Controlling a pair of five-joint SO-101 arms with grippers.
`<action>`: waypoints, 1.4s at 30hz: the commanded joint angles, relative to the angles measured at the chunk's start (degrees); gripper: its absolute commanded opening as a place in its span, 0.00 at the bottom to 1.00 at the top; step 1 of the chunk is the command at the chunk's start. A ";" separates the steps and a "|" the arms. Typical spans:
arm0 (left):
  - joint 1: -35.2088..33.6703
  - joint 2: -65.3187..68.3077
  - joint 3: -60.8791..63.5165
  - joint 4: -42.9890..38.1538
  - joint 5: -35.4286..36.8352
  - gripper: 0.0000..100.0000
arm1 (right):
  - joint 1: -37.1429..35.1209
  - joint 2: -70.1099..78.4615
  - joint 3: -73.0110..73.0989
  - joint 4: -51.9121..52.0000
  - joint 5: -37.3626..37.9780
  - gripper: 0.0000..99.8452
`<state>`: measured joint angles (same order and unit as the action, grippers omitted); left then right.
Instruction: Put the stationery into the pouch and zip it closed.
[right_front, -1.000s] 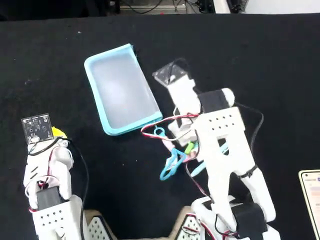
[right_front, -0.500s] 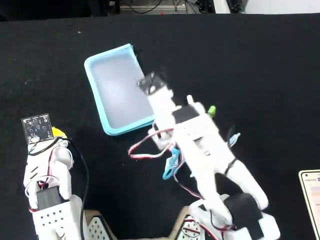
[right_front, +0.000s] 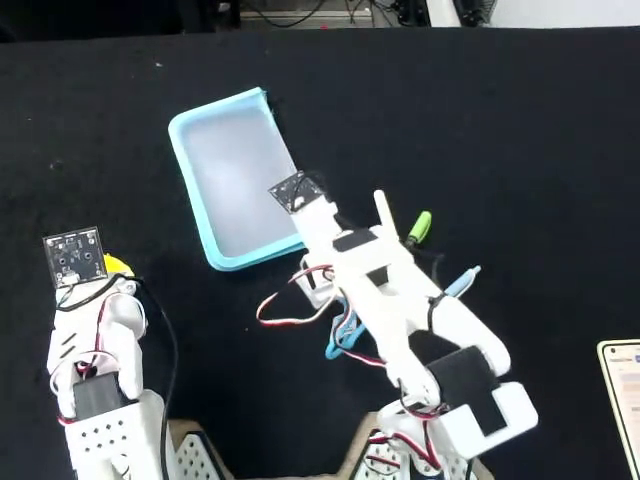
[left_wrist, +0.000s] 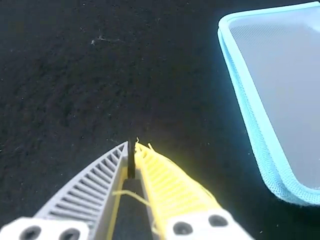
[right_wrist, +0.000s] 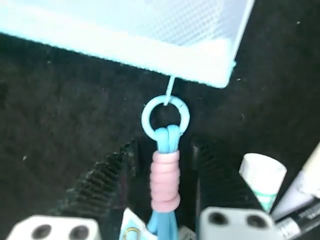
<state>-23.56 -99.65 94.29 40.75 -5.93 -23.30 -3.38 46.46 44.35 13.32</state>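
Observation:
The light-blue mesh pouch (right_front: 238, 172) lies flat at the back left of the black table. A blue ring (right_wrist: 165, 116) hangs from its zip pull at the near corner, with a blue cord and pink bead (right_wrist: 166, 180) tied to it. My right gripper (right_wrist: 163, 152) is open, its jaws either side of that cord without touching it. A green marker (right_front: 420, 226), a blue pen (right_front: 459, 284) and a white pen (right_front: 383, 211) lie beside the right arm (right_front: 385, 295). My left gripper (left_wrist: 132, 148) is shut and holds nothing, above the table left of the pouch (left_wrist: 280, 85).
A white-capped stick (right_wrist: 263, 175) and pen barrels (right_wrist: 300, 197) lie close to the right jaw. A phone sits at the table's right edge. The left arm (right_front: 95, 345) stands at the front left.
The right arm has swung left and dropped towards the pouch's near corner, uncovering the green marker and blue pen. The left arm has not moved.

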 joint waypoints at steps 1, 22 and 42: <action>0.66 -0.09 -0.75 0.18 -0.62 0.03 | -0.53 -0.22 -2.51 2.11 4.48 0.02; 0.66 -0.09 -0.75 0.18 -0.62 0.03 | 0.53 -15.25 -3.56 21.63 -2.55 0.18; 0.66 -0.09 -0.66 0.18 -0.62 0.03 | -5.80 -5.32 3.47 7.03 -4.57 0.18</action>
<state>-23.56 -99.65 94.29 40.75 -5.93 -26.29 -8.75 51.12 49.10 9.01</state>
